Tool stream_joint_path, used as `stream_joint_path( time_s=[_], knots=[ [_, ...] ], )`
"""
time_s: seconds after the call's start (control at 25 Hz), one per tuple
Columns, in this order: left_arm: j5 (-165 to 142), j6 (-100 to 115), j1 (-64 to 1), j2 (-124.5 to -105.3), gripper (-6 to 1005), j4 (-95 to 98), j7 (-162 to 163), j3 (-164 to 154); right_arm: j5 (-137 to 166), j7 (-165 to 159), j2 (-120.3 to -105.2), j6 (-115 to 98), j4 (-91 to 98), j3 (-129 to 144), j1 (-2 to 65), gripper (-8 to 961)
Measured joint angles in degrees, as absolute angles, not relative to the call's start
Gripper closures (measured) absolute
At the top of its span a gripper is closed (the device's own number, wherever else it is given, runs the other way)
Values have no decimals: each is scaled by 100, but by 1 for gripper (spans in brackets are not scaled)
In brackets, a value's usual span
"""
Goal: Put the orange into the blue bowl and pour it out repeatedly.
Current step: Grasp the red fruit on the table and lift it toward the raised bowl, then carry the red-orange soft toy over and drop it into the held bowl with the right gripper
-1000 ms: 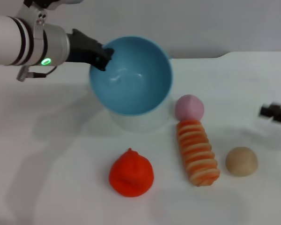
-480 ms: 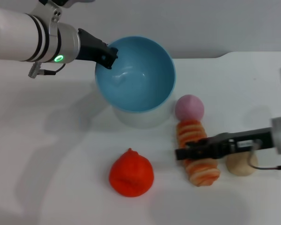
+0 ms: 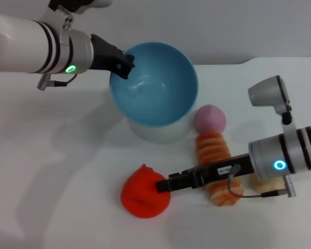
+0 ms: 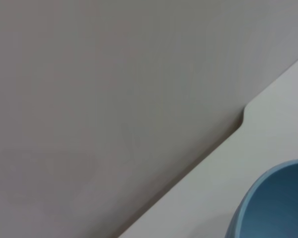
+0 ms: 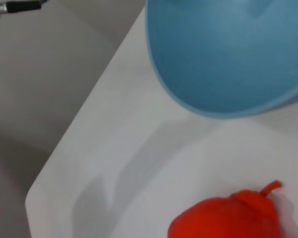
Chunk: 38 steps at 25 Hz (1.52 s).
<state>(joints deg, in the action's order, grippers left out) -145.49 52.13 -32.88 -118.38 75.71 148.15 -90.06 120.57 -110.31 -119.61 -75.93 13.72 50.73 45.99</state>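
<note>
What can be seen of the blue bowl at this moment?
The blue bowl is round, deep and light blue, smooth like plastic, with a plain, empty inside. It is tilted, its opening facing forward and up towards the head camera, and seems lifted, a shadow on the table beneath. The left gripper clamps its rim on the robot's left side. The orange lies apart on the table in front of it, with the right gripper at the orange.
</note>
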Motion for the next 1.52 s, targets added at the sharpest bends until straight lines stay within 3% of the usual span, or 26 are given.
stream_joint_path(
  time_s=[0.4,0.64,1.28,1.52],
  knots=[
    [-14569,5113,-3254,-11827,1000,7558,14827,-9171,11441,-10584,-11972,-7036,703,5080,4712,276],
    [-14583,4990,-3194,-11822,999,7559,14823,-9288,11428,-10565,-11971,-7021,638,5080,4703,500],
    [-14545,4958,-3173,-11829,1000,7536,14827,-9337,11047,-9248,-11917,-8254,952,5013,4395,884],
    [-14578,5371,-3349,-11828,1000,7473,14827,-9374,10426,-9216,-11821,-10018,2605,5000,3680,925]
  ],
)
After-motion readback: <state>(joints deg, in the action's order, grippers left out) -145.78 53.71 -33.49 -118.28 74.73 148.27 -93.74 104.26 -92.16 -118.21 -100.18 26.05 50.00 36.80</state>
